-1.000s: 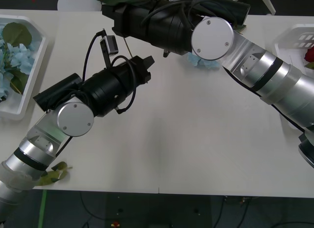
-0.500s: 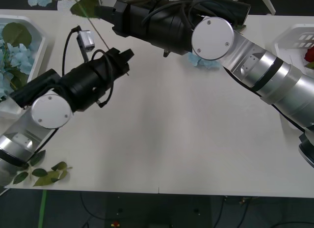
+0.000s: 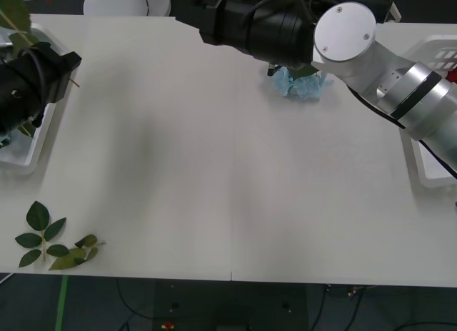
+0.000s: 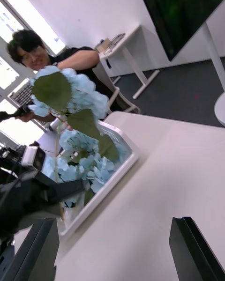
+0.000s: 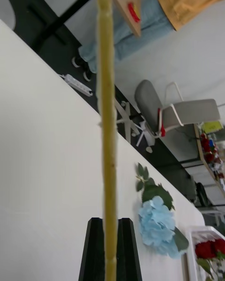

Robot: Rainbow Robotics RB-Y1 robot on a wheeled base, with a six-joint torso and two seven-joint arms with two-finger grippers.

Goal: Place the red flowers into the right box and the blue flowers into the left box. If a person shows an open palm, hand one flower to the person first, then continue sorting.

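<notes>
Your left gripper [image 5: 110, 248] is clamping the blue flower's stem [image 5: 107, 122] upright, hovering just beside the left box [image 3: 28, 156]

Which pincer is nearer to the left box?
Left. The left pincer, shut on a blue flower stem, is right at the left box; the right pincer is open farther along the table.

A white desk [image 3: 235, 167] stood over dark floor [image 4: 187, 91]. Beyond it were plain white walls [image 4: 93, 14], a large dark screen [image 4: 183, 9], bright windows [image 4: 23, 23], a grey swivel chair [image 5: 185, 110] and a white power strip [image 5: 77, 84].
</notes>
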